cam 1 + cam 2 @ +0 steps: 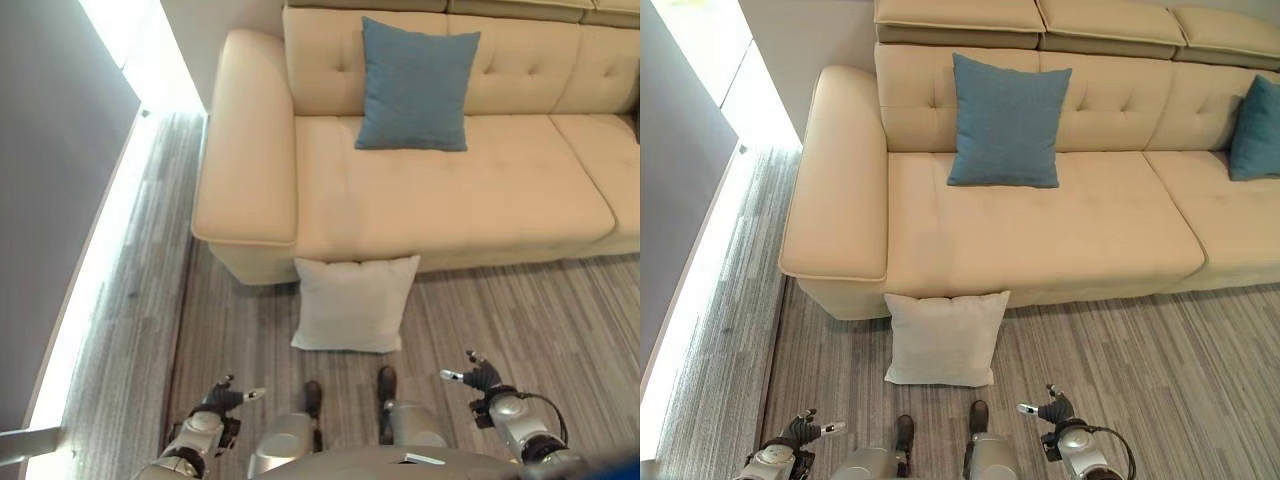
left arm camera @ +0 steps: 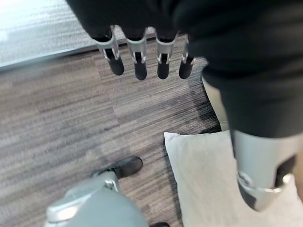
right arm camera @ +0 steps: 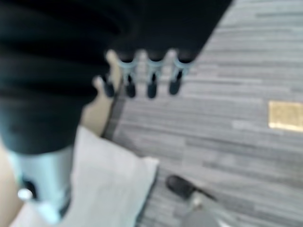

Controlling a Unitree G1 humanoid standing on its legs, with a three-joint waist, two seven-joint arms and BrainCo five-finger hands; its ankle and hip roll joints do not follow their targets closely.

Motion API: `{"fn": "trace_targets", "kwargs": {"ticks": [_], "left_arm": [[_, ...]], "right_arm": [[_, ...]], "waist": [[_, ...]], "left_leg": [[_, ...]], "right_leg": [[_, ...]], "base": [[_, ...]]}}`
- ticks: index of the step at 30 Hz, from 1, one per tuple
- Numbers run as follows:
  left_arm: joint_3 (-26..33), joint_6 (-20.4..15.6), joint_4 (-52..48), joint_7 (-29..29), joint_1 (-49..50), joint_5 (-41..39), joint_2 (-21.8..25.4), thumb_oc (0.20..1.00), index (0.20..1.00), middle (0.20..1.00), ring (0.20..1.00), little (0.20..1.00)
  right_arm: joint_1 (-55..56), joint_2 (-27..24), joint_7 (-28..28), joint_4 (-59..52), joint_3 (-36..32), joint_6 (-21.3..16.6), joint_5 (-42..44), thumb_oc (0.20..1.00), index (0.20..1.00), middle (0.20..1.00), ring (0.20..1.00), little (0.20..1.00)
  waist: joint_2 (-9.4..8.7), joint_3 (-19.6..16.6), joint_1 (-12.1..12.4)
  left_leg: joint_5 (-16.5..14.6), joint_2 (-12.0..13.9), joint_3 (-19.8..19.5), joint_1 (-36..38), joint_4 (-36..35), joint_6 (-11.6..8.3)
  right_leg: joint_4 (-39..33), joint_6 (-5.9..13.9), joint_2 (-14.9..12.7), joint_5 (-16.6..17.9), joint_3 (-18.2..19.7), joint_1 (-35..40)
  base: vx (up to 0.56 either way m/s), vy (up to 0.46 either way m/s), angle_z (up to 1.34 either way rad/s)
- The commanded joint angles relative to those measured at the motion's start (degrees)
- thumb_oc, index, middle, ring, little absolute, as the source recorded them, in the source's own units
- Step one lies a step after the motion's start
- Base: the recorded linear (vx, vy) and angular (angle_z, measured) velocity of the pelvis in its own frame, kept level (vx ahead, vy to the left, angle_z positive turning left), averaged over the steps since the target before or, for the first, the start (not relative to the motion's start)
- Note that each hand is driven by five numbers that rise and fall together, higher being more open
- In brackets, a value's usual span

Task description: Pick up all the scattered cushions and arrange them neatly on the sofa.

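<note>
A white cushion (image 1: 354,303) leans against the front of the beige sofa (image 1: 250,170), standing on the floor near its left end. On the seat a blue cushion (image 1: 414,86) stands upright against the backrest. A second blue cushion (image 1: 1256,128) sits further right on the sofa. My left hand (image 1: 225,397) hangs low at the lower left, open and holding nothing, short of the white cushion (image 2: 208,175). To the lower right my right hand (image 1: 478,376) is also open and empty, with the white cushion (image 3: 106,182) showing past it.
The sofa's wide armrest (image 1: 247,150) juts out at the left. A bright light strip (image 1: 95,250) runs along the wall on the left, with grey wood-look floor (image 1: 520,320) in front of the sofa. A small yellow patch (image 3: 285,115) lies on the floor.
</note>
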Motion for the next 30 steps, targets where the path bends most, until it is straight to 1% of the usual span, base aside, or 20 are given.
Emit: {"fn": "trace_targets", "kwargs": {"ticks": [1,3,5,6,7,8,10,11,13,15,16,17,18,20,21,23,24,25,27,30], "left_arm": [[0.9,-1.5,-1.0,1.6,-1.9,-1.6,0.4,1.0,1.0,1.0,1.0,1.0],[0.8,-1.5,-1.4,2.3,-2.7,-2.2,0.4,1.0,1.0,1.0,1.0,1.0],[0.2,-2.0,-3.2,4.3,-5.3,-3.8,0.5,1.0,1.0,1.0,1.0,1.0],[0.2,-2.0,-3.2,4.3,-5.4,-3.8,0.5,1.0,1.0,1.0,1.0,1.0],[-0.3,-2.2,-3.9,5.1,-6.7,-4.5,0.5,1.0,1.0,1.0,1.0,1.0],[-1.1,-2.7,-5.2,6.2,-8.9,-5.4,0.7,1.0,1.0,1.0,1.0,1.0],[-1.6,-3.0,-6.0,7.2,-9.9,-5.8,0.9,1.0,1.0,1.0,1.0,1.0],[-2.7,-3.5,-7.3,9.2,-12.7,-6.4,1.3,1.0,1.0,1.0,1.0,1.0],[-2.9,-3.8,-7.7,10.2,-14.0,-6.6,1.4,1.0,1.0,1.0,1.0,1.0],[-3.6,-4.7,-8.9,13.0,-17.2,-7.8,1.8,1.0,1.0,1.0,1.0,1.0],[-3.6,-4.7,-8.9,13.0,-17.3,-7.8,1.8,1.0,1.0,1.0,1.0,1.0],[-4.4,-5.5,-9.3,16.7,-22.4,-9.4,2.1,1.0,1.0,1.0,1.0,1.0],[-4.6,-5.5,-9.0,17.2,-23.9,-9.7,2.4,1.0,1.0,1.0,1.0,1.0],[-6.6,-5.4,-8.3,19.0,-31.7,-10.3,3.8,1.0,1.0,1.0,1.0,1.0],[-6.8,-5.5,-8.2,19.5,-34.0,-11.0,4.4,1.0,1.0,1.0,1.0,1.0],[-7.1,-5.5,-7.9,20.0,-36.3,-11.6,4.8,1.0,1.0,1.0,1.0,1.0],[-7.7,-5.9,-6.8,20.4,-41.5,-13.4,5.7,1.0,1.0,1.0,1.0,1.0],[-7.7,-5.9,-6.8,20.3,-41.5,-13.4,5.7,1.0,1.0,1.0,1.0,1.0],[-8.7,-5.9,-6.1,19.9,-47.6,-15.2,7.0,1.0,1.0,1.0,1.0,1.0],[-9.8,-6.2,-6.4,20.2,-51.6,-16.3,8.2,1.0,1.0,1.0,1.0,1.0]], "right_arm": [[-2.0,-3.2,-1.9,-1.2,0.3,-1.4,0.4,1.0,1.0,1.0,1.0,1.0],[-2.4,-3.2,-2.3,-1.3,0.3,-1.6,0.9,1.0,1.0,1.0,1.0,1.0],[-4.0,-3.2,-3.6,-2.1,0.1,-2.1,2.8,1.0,1.0,1.0,1.0,1.0],[-4.0,-3.2,-3.6,-2.0,0.1,-2.1,2.8,1.0,1.0,1.0,1.0,1.0],[-5.2,-3.1,-4.2,-2.4,0.2,-2.3,3.4,1.0,1.0,1.0,1.0,1.0],[-7.1,-3.2,-5.4,-3.1,0.2,-2.7,4.7,1.0,1.0,1.0,1.0,1.0],[-8.0,-3.2,-6.1,-3.4,0.4,-2.8,5.2,1.0,1.0,1.0,1.0,1.0],[-10.8,-3.2,-7.8,-4.0,0.3,-3.3,6.5,1.0,1.0,1.0,1.0,1.0],[-12.1,-3.1,-8.6,-4.1,0.4,-3.4,6.9,1.0,1.0,1.0,1.0,1.0],[-15.4,-2.9,-11.2,-4.1,0.7,-3.8,7.8,1.0,1.0,1.0,1.0,1.0],[-15.4,-2.9,-11.2,-4.1,0.7,-3.8,7.8,1.0,1.0,1.0,1.0,1.0],[-20.6,-2.9,-14.8,-4.3,1.0,-4.4,9.7,1.0,1.0,1.0,1.0,1.0],[-22.2,-3.2,-15.5,-4.5,0.9,-4.6,10.2,1.0,1.0,1.0,1.0,1.0],[-29.5,-5.2,-18.4,-5.4,1.0,-5.4,12.0,1.0,1.0,1.0,1.0,1.0],[-31.6,-5.8,-19.3,-5.6,0.9,-5.7,12.3,1.0,1.0,1.0,1.0,1.0],[-33.5,-6.3,-19.9,-5.7,0.8,-6.1,12.9,1.0,1.0,1.0,1.0,1.0],[-37.9,-7.5,-21.6,-5.5,1.1,-6.4,13.9,1.0,1.0,1.0,1.0,1.0],[-37.9,-7.5,-21.6,-5.5,1.1,-6.4,13.9,1.0,1.0,1.0,1.0,1.0],[-42.7,-8.7,-22.6,-5.5,1.6,-6.7,14.9,1.0,1.0,1.0,1.0,1.0],[-45.7,-9.7,-23.6,-5.7,2.2,-7.0,15.0,1.0,1.0,1.0,1.0,1.0]], "waist": [[0.41,0.3,-0.3],[0.43,0.6,-0.5],[0.54,2.2,-0.6],[0.55,2.1,-0.7],[0.59,2.9,-0.7],[0.66,3.7,-0.8],[0.8,4.2,-0.8],[1.02,5.2,-0.8],[1.15,5.3,-0.9],[1.3,5.9,-1.0],[1.3,5.8,-1.0],[1.88,6.5,-1.0],[1.97,6.3,-1.2],[2.48,7.2,-1.9],[2.72,7.3,-2.2],[2.78,7.3,-2.4],[2.81,7.3,-2.9],[2.82,7.3,-2.9],[2.73,7.0,-3.7],[2.89,6.9,-4.1]], "left_leg": [[-7.3,-0.5,-1.1,-3.9,8.7,-1.4],[-7.3,-0.3,-1.3,-5.0,9.1,-1.52],[-7.1,-0.2,-1.9,-9.1,11.0,-1.65],[-7.1,-0.2,-1.9,-9.3,11.1,-1.64],[-6.9,-0.1,-2.1,-11.0,11.9,-1.69],[-6.5,-0.1,-2.4,-14.8,13.4,-1.86],[-6.7,-0.1,-2.5,-16.5,14.4,-1.88],[-6.3,-0.1,-2.6,-19.9,15.5,-2.11],[-6.2,-0.3,-2.7,-22.0,16.1,-2.16],[-5.9,-0.2,-2.7,-25.9,17.3,-2.27],[-5.9,-0.2,-2.7,-26.1,17.3,-2.27],[-7.7,0.1,-2.8,-31.9,20.1,-2.34],[-7.8,0.1,-2.8,-34.2,21.0,-2.28],[-7.9,-0.5,-2.8,-43.3,24.2,-1.95],[-7.9,-0.8,-2.9,-45.7,24.8,-1.77],[-8.0,-0.9,-2.9,-48.3,25.7,-1.76],[-7.9,-1.0,-3.3,-52.8,26.4,-1.78],[-7.9,-1.0,-3.3,-52.9,26.5,-1.78],[-7.8,-1.5,-3.7,-58.0,26.4,-1.68],[-7.5,-1.8,-3.9,-61.5,26.7,-1.61]], "right_leg": [[3.6,1.36,0.6,-3.9,-0.7,0.4],[4.1,1.13,0.7,-4.1,-0.9,-0.6],[5.8,0.57,0.7,-4.3,-1.5,-4.0],[5.9,0.57,0.7,-4.3,-1.5,-4.3],[6.7,0.39,0.6,-4.3,-1.6,-5.9],[8.1,0.25,0.2,-4.3,-1.6,-9.1],[8.9,0.19,0.2,-4.4,-1.6,-10.8],[10.2,0.11,-0.1,-4.4,-1.6,-14.2],[11.1,0.1,-0.1,-4.4,-1.6,-16.3],[12.6,0.05,-0.4,-4.4,-1.6,-20.4],[12.7,0.05,-0.4,-4.5,-1.6,-20.5],[16.4,0.43,-0.4,-6.0,-0.7,-26.9],[17.0,0.39,-0.6,-6.1,-0.4,-28.9],[20.6,0.36,-1.0,-6.4,0.7,-38.0],[22.0,0.4,-1.1,-6.5,0.8,-40.8],[22.8,0.43,-1.4,-6.5,1.0,-43.2],[23.7,0.6,-1.5,-6.5,1.5,-47.7],[23.7,0.6,-1.5,-6.5,1.5,-47.8],[23.8,0.82,-1.4,-6.3,2.2,-52.8],[24.6,1.11,-1.4,-6.1,2.8,-56.5]], "base": [[-0.01,-0.059,0.08],[-0.06,-0.079,0.21],[-0.14,-0.067,0.13],[-0.12,-0.025,0.15],[-0.16,-0.031,0.17],[-0.16,-0.031,0.11],[-0.11,-0.007,0.02],[-0.13,0.011,0.03],[-0.08,0.011,0.07],[-0.08,0.011,0.06],[-0.06,0.045,0.05],[-0.05,0.05,-0.02],[-0.1,0.085,-0.07],[-0.11,0.082,-0.01],[-0.07,0.061,0.04],[-0.02,0.029,0.07],[0.0,0.015,0.1],[0.0,0.029,0.07],[0.0,0.0,0.0],[0.01,0.005,0.03]]}}
